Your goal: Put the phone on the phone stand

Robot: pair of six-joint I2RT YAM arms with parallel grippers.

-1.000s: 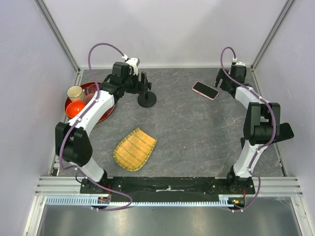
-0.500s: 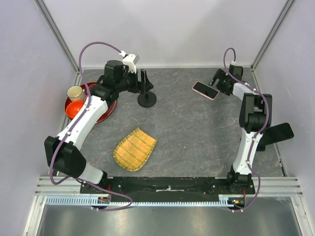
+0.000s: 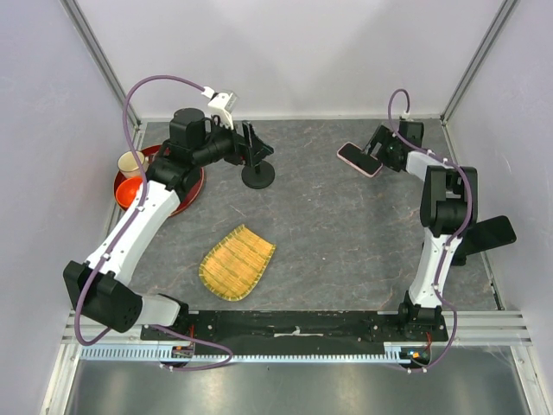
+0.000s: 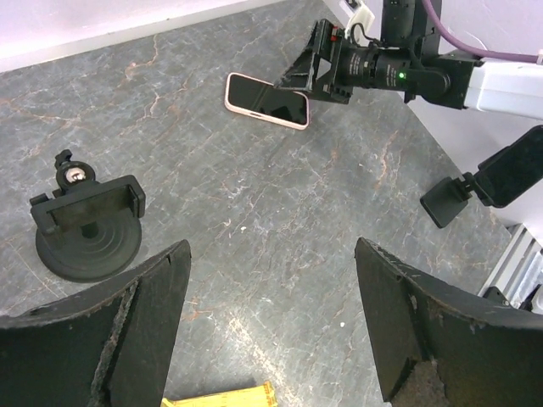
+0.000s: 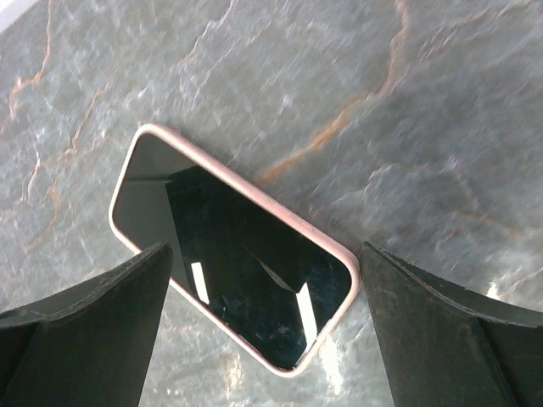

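Top external view is showing the phone (image 3: 360,158) lying flat, screen up, on the table (image 3: 346,233) near its far right corner. It is lying well apart from the stand (image 3: 257,175), which is standing upright at the far middle. The right gripper (image 3: 378,152) is hovering low at the phone's right end. Its fingers (image 5: 81,331) are spreading wide to either side of the phone and gripping nothing. The left gripper (image 3: 250,143) is held high above the table, jaws likewise gaping wide and empty. A woven mat (image 3: 237,261) is lying nearer the bases. A red tray (image 3: 193,188) at the left is holding a cup (image 3: 131,162) and an orange bowl (image 3: 131,191).
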